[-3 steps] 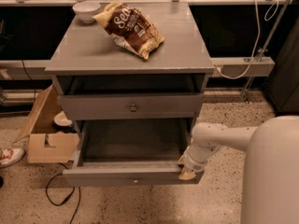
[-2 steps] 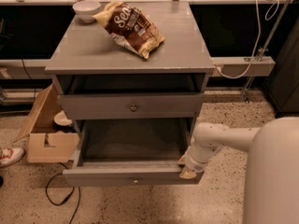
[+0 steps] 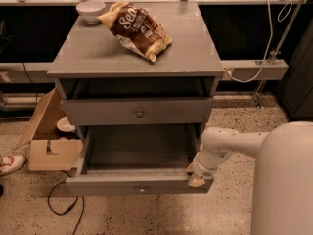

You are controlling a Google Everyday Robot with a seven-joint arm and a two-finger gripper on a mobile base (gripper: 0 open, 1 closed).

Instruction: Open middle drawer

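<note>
The middle drawer (image 3: 139,184) is a wide shallow gray drawer with a small round knob (image 3: 142,190). It stands pulled well out below the partly open upper drawer (image 3: 137,111), and its empty inside shows. My gripper (image 3: 197,179) is at the drawer's right front corner, against the top edge of its front. My white arm (image 3: 230,143) reaches to it from the right. Anything below the open drawer is hidden by it.
A brown chip bag (image 3: 137,29) and a white bowl (image 3: 91,10) lie on the cabinet top (image 3: 190,53). An open cardboard box (image 3: 49,141), a shoe (image 3: 11,163) and a black cable (image 3: 63,204) are on the floor at left. My white body (image 3: 283,180) fills the lower right.
</note>
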